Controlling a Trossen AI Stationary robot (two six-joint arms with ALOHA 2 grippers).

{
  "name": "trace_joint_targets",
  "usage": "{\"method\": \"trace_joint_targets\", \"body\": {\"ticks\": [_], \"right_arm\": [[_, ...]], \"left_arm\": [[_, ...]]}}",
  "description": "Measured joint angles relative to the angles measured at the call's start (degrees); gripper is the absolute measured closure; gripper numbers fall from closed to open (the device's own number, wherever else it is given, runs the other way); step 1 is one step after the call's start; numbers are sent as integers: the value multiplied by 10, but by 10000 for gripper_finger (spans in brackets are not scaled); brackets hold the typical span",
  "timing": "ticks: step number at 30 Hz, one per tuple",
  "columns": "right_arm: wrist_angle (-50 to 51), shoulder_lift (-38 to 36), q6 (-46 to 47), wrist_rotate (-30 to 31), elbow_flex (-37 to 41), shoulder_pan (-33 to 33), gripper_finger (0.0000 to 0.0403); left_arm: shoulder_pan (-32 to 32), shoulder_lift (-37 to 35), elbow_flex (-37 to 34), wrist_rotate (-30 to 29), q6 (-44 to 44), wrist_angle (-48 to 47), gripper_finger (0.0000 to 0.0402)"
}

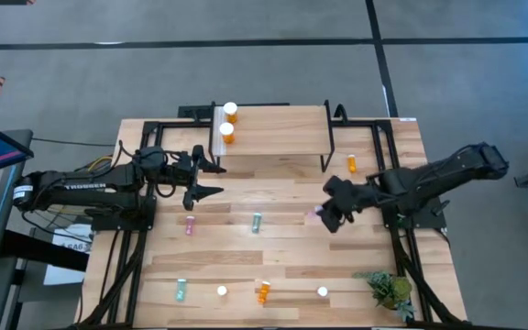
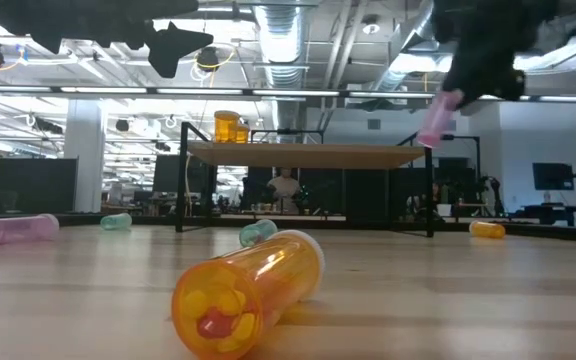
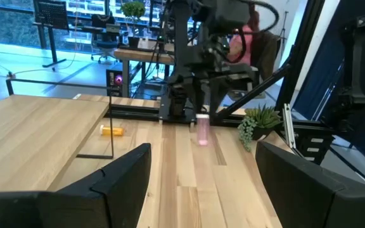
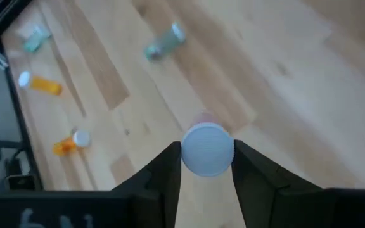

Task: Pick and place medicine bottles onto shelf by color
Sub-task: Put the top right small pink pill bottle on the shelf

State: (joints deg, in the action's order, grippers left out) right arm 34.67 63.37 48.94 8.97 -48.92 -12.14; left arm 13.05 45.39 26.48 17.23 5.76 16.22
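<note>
The right gripper (image 1: 320, 214) holds a pink bottle (image 2: 436, 122) clear of the table, its fingers (image 4: 163, 174) closed on the bottle just under the white cap (image 4: 208, 149). In the low view the bottle hangs tilted from the gripper, translucent pink, cap end up among the dark fingers. The left wrist view shows the same bottle (image 3: 203, 131) upright-looking below the right arm, above the bare boards.

The shelf (image 1: 273, 128) is a light-wood platform on black legs at the far edge of the table (image 1: 282, 257). Two orange bottles (image 1: 228, 122) with broad white lids stand on its left end; the rest of its top is bare. The low view shows them as amber cylinders (image 2: 229, 127) side by side.

The left gripper (image 1: 211, 180) waits near the shelf's left end with its jaws spread wide and nothing between them.

Other bottles lie loose on the table: a pink one (image 1: 189, 225), a teal one (image 1: 257, 222), an orange one (image 1: 351, 163) just right of the shelf, and along the near edge a teal one (image 1: 181, 291) and an orange one (image 1: 263, 292). Only the low view shows pills inside that near orange bottle (image 2: 249, 292). A small plant (image 1: 390, 290) sits at the near right corner.
</note>
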Motion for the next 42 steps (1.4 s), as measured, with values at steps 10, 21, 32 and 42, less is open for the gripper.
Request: {"method": "trace_joint_targets", "body": {"ticks": [10,21,32,42], "right_arm": [[-3,83,-151,-54,-100,115,258],[22,198,-298,-121,-275,240,256],[75,347,-396,-154,-481,318,251],[145,461,-434,-156,-638,365,250]], "left_arm": [[0,0,0,0,-1,-4,132],[0,0,0,-45,10,-19,132],[6,0,0,-121,-5,-75,132],[9,0,0,-182,7,-136,132]]}}
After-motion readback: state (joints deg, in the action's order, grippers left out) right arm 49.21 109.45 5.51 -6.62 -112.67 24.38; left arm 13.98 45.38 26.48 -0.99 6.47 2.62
